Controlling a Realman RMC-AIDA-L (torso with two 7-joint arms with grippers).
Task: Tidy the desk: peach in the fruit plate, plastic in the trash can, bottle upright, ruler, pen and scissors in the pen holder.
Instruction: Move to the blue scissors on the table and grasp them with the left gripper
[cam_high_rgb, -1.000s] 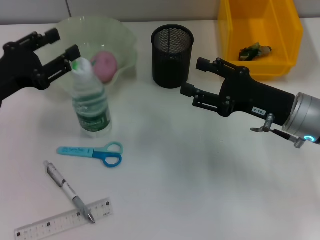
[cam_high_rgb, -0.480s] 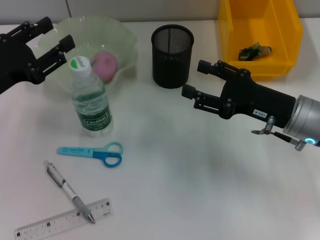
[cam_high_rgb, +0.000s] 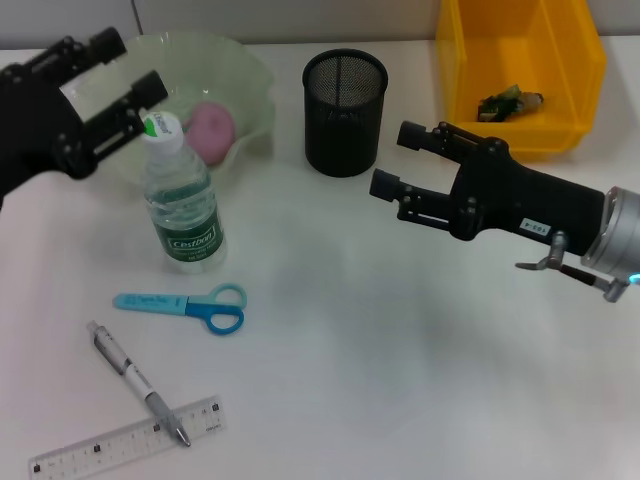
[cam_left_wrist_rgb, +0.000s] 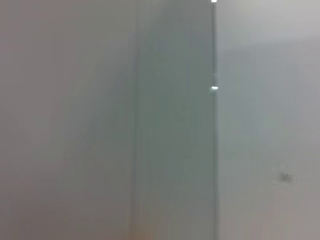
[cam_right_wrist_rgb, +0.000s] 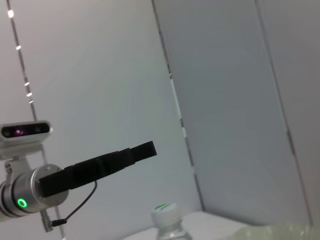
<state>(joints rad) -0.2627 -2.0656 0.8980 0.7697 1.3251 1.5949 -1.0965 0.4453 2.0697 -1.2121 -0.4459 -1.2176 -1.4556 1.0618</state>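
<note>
The clear bottle (cam_high_rgb: 183, 205) with a green label stands upright left of centre, and its white cap (cam_right_wrist_rgb: 164, 208) also shows in the right wrist view. My left gripper (cam_high_rgb: 129, 67) is open just behind and above the cap, apart from it. A pink peach (cam_high_rgb: 211, 129) lies in the pale green fruit plate (cam_high_rgb: 251, 72). Blue scissors (cam_high_rgb: 186, 305), a pen (cam_high_rgb: 137, 381) and a clear ruler (cam_high_rgb: 124, 438) lie flat at the front left. The black mesh pen holder (cam_high_rgb: 345, 110) stands at the back centre. My right gripper (cam_high_rgb: 396, 158) hovers open and empty to its right. Crumpled plastic (cam_high_rgb: 509, 102) lies in the yellow trash can (cam_high_rgb: 520, 135).
The pen's tip rests across the ruler. The fruit plate is close behind the bottle. White desk surface stretches between the scissors and my right arm. The left wrist view holds only a blurred wall.
My left gripper drew back up and left from the bottle's cap, then shifted slightly right again. The bottle stands free. My right arm drifted a little to the right.
</note>
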